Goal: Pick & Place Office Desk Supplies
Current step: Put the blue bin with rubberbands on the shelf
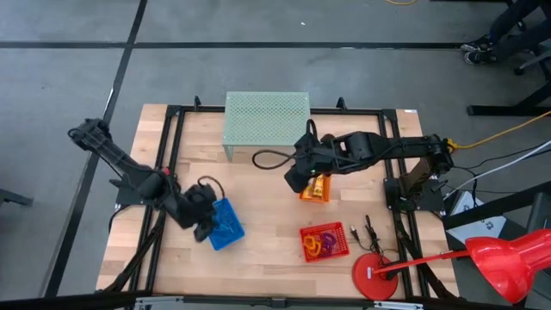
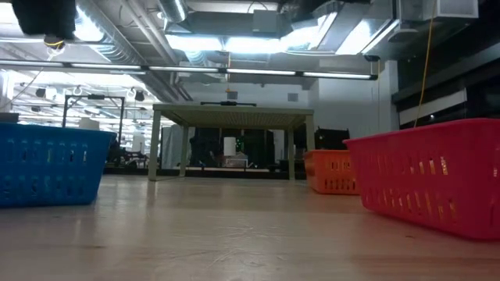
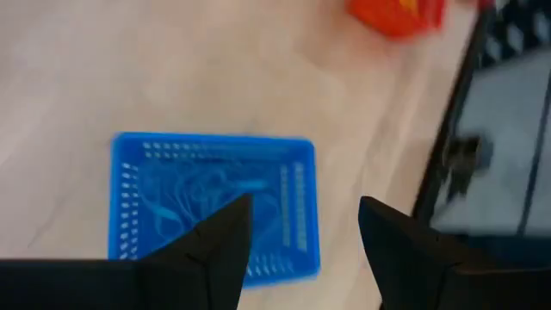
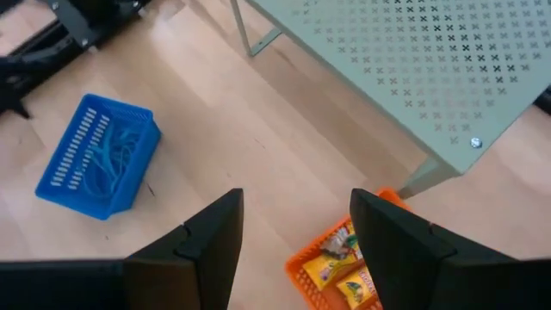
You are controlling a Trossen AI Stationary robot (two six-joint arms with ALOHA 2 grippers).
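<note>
The left hand (image 1: 204,222), fingers spread and holding nothing, hangs over the blue basket (image 1: 227,225) at the desk's (image 1: 258,207) left front; thin blue loops (image 4: 114,148) lie inside that basket. The pale green perforated stand (image 1: 266,118) sits at the back centre. The right hand (image 1: 297,179), likewise spread and empty, is above the orange basket (image 1: 315,189), which contains yellow-and-white blocky pieces (image 4: 344,269). Farther front, the red basket (image 1: 325,242) holds purple and orange loops (image 1: 324,243).

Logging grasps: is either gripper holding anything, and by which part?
Nothing. The left gripper and right gripper are both open and empty.
</note>
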